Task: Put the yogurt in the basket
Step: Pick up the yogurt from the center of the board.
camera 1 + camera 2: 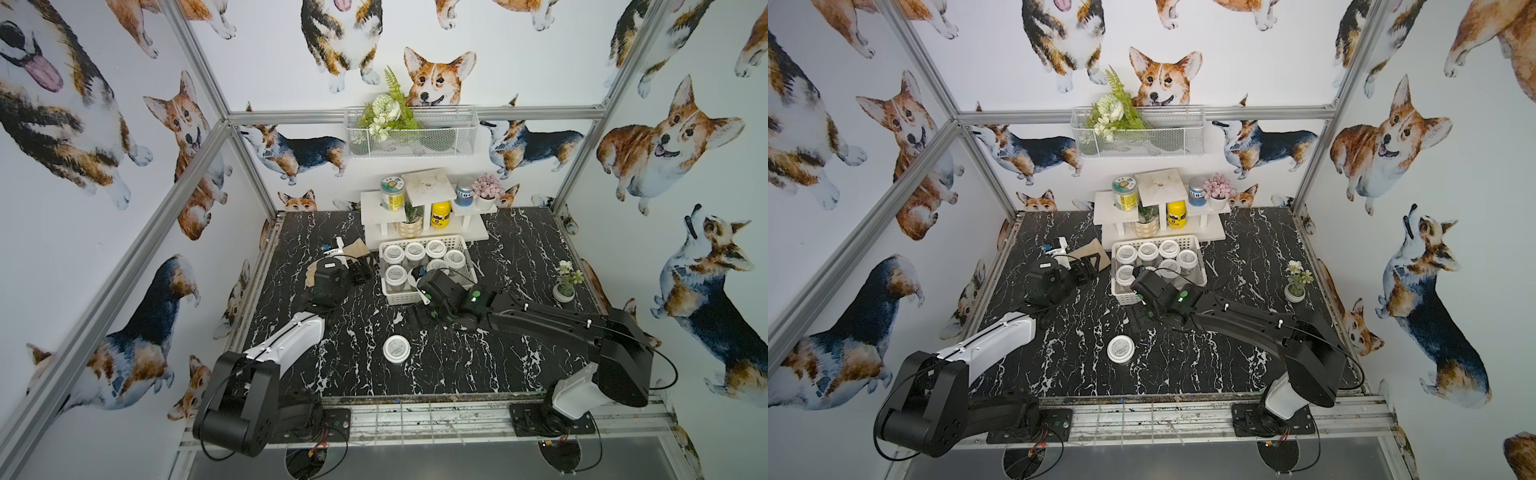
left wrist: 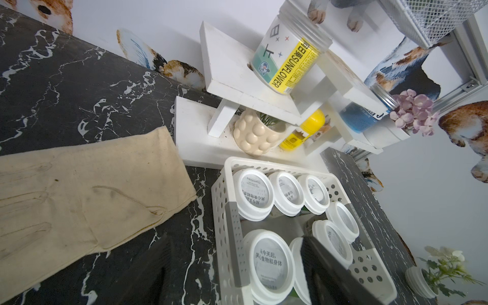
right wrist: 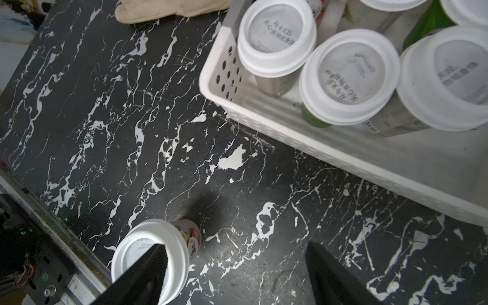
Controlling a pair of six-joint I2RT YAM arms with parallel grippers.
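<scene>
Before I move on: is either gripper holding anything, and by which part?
Nothing held: right gripper open over the black marbled table; left gripper open too, gripping nothing.

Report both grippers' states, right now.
Left gripper: open, holding nothing.
Right gripper: open, holding nothing; a yogurt jar stands loose beside one finger.

Background stuff you've got in a top view

Upper middle: wire basket (image 1: 436,139) with flowers; below it, white shelf (image 1: 428,187) carrying yellow-label jar (image 1: 393,194), yellow bottle (image 1: 441,214), blue jar (image 1: 464,193). Beige glove (image 1: 355,248) left of centre on the marble table (image 1: 519,257), little potted flower (image 1: 565,286) at right.
</scene>
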